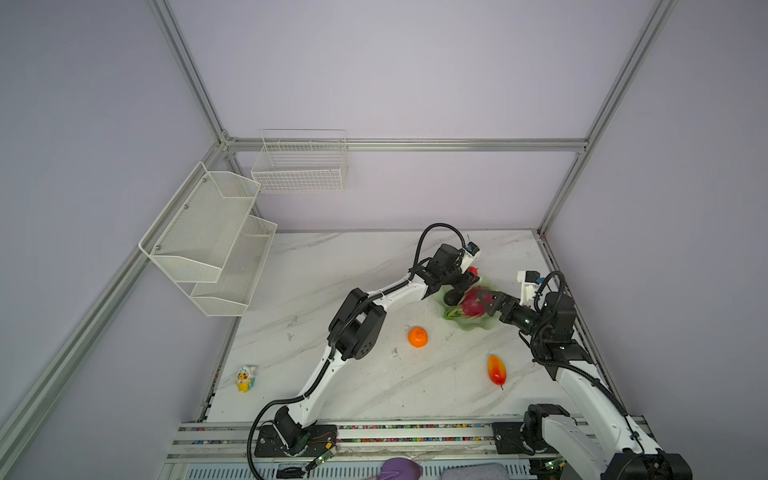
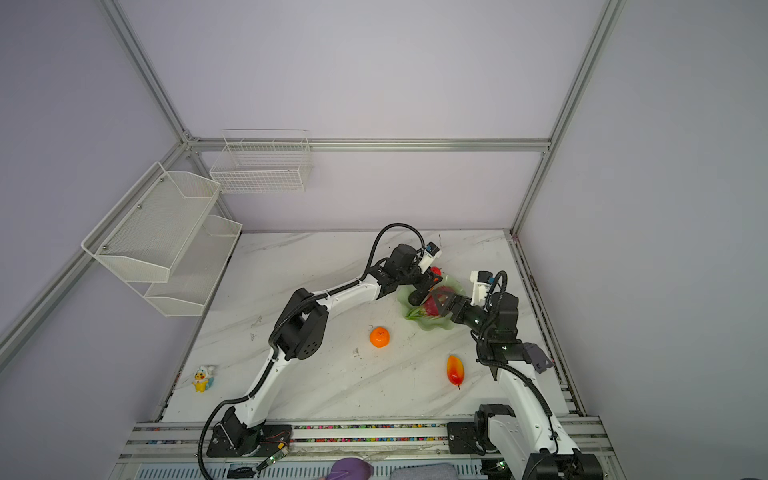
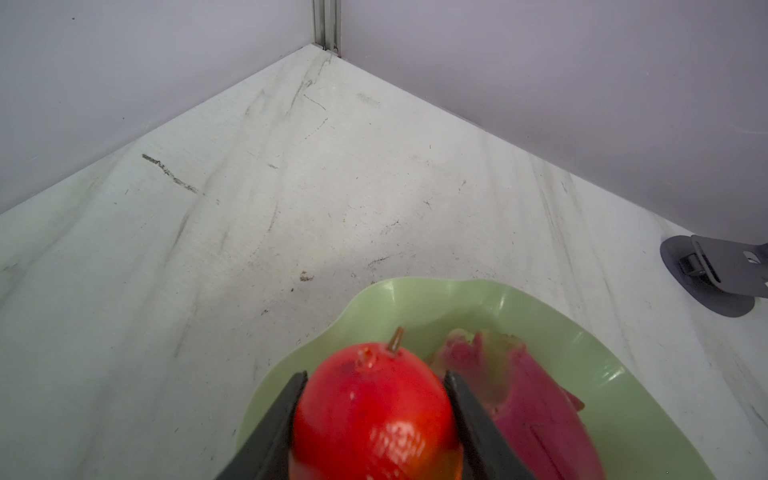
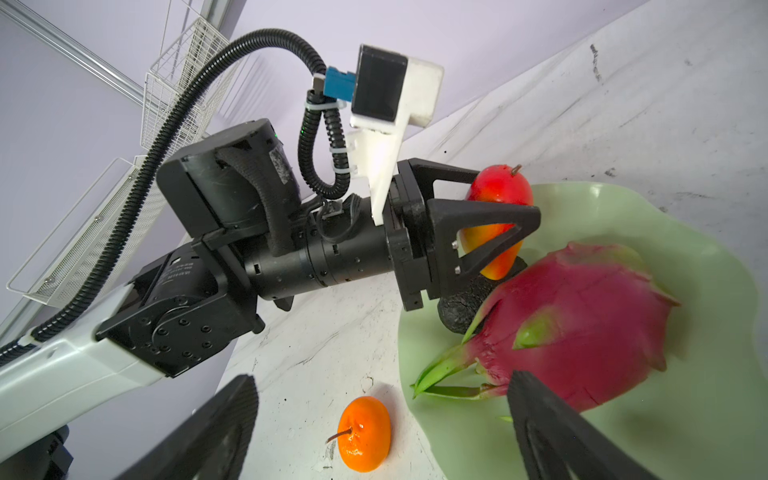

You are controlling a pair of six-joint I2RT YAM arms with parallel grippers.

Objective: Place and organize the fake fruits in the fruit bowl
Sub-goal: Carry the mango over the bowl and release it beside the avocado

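Right wrist view gives us the count: of five fruits, one dragon fruit (image 4: 582,316) and one avocado (image 4: 461,311) lie in the single mint-green fruit bowl (image 4: 706,415) at the far right of the table (image 1: 332,291). The left gripper (image 4: 503,199) pinches one mango (image 4: 498,187) over the bowl's far edge, not yet released. The right gripper (image 4: 380,376), fingers spread and empty, hangs beside the dragon fruit. We judge two remain: one tangerine (image 4: 365,432) and the second mango (image 1: 497,370), both on the table nearer than the bowl.

Lab test cell: aluminium frame (image 1: 407,144)
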